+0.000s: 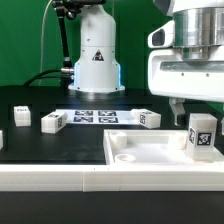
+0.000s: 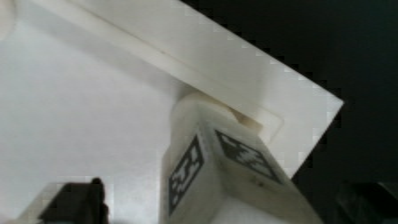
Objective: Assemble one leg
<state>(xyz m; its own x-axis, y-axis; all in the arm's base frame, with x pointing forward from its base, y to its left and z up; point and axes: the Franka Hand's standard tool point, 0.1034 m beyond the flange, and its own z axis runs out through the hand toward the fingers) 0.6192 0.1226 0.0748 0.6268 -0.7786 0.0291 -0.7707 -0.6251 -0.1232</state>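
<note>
1. Closest to my wrist lens sits one dark fingertip point(image 2: 75, 200), clear of the leg point(image 2: 222, 168).
2. That leg stands upright at a corner of the white panel point(image 1: 150, 152), on the exterior view's right.
3. My gripper point(image 1: 198, 108) hangs above it, spread, pinching nothing.
4. I judge the leg light, stiff and smooth-sided; I would clamp two opposite flat faces near its top.

Arm base point(image 1: 96, 50): white, rounded, with a black triangular warning mark.
Cables point(image 1: 63, 35): black, beside the base.
Gripper point(image 1: 196, 108): white boxy housing, dark fingers point(image 1: 177, 108).
</note>
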